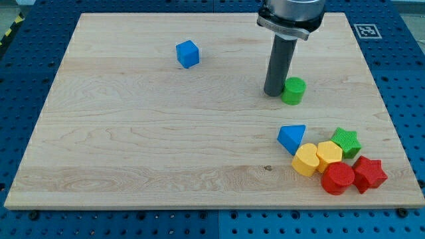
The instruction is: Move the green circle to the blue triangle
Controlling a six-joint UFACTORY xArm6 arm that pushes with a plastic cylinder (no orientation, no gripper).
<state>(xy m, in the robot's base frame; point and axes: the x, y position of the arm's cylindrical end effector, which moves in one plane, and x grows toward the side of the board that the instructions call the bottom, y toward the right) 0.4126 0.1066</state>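
Red circle (337,178) and red star (369,174) nearest view's bottom, yellow blocks (317,157) above them. Blue triangle (291,138) just left of cluster. Green circle (293,90) above triangle, touching right side of tip (273,93). Rod bare, grips nothing.

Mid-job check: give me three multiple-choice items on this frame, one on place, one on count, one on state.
1. My tip is where relative to the green circle?
A. at its left side in the view
B. at its right side
C. far below it

2. How many red blocks are there?
A. one
B. two
C. three

3. The blue triangle is:
A. alone
B. touching a yellow block
C. stacked on the blue cube

Answers: 1 A, the rod stands against the circle's left edge. 2 B, a red circle and a red star. 3 B, they meet in the cluster.
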